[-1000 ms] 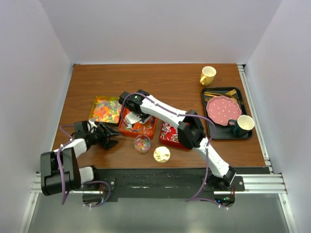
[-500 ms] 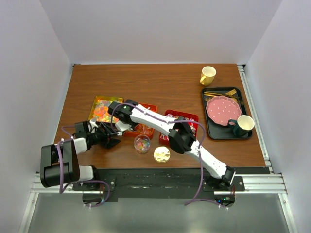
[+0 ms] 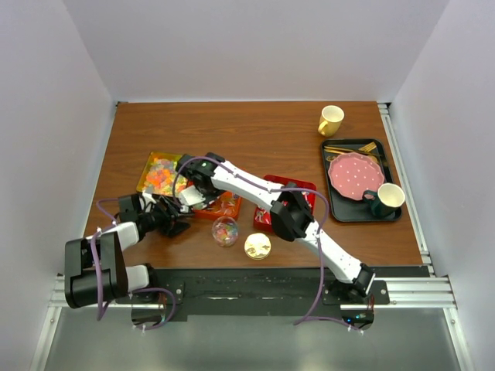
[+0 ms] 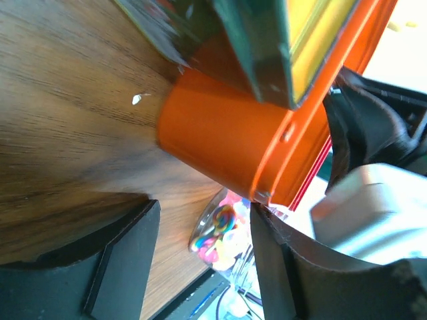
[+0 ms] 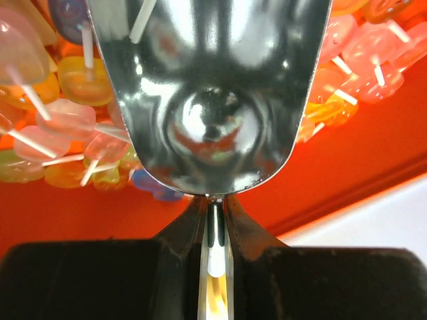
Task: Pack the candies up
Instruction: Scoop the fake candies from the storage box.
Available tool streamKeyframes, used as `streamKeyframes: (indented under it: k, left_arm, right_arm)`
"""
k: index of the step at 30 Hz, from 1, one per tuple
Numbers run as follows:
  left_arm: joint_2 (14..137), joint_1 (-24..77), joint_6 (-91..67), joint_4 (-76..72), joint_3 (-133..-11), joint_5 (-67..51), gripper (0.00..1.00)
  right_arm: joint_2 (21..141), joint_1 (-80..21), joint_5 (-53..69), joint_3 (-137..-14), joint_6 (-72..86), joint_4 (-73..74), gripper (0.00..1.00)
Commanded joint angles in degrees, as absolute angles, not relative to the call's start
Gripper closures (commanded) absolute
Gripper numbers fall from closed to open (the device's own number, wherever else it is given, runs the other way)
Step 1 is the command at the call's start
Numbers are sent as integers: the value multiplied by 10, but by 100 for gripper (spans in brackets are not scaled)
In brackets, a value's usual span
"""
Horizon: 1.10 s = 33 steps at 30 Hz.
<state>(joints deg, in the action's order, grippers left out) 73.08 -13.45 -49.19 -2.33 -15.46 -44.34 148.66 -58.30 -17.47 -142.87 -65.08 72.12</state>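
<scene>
The candies lie in three trays: gummies in a yellow tray [image 3: 158, 174], clear-wrapped lollipop sweets [image 5: 63, 127] in an orange tray [image 3: 224, 205], and more in a red tray [image 3: 282, 185] partly hidden by my right arm. A small glass jar [image 3: 225, 230] holds mixed candies; it also shows in the left wrist view [image 4: 220, 230]. My right gripper [image 3: 192, 193] is shut on the handle of a metal scoop [image 5: 210, 100] just above the orange tray's sweets. My left gripper [image 4: 203, 220] is open and empty, low on the table beside the orange tray's corner [image 4: 227, 140], facing the jar.
A round gold lid [image 3: 257, 246] lies right of the jar. At the back right are a yellow mug [image 3: 330, 120] and a black tray [image 3: 338, 205] with a pink dotted plate [image 3: 355, 175] and a dark cup [image 3: 386, 199].
My right arm has swung the scoop left and down toward the left end of the orange tray. The yellow and orange trays have shifted slightly left. The left arm has barely moved.
</scene>
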Motion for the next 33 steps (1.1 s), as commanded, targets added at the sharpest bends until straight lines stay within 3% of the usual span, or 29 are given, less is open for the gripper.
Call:
streamKeyframes:
  k: [1,10,25,33]
  left_arm:
    - [732,-136,-432,40,-151,-342,36]
    - [732,-136,-389,100,-207,-364,34]
    - [787,-140,-262,316,-455,-438,30]
    - [764,-165,-218,394,-492,-442,30]
  right_arm:
    - [1462,-585,-5,-1413,-627,626,100]
    - [1432,-547,110,-1373,-626,622,100]
    - [1355,-521,17,-1311,-651,657,100]
    - [1313,-510,-21,-1310,-637,681,100]
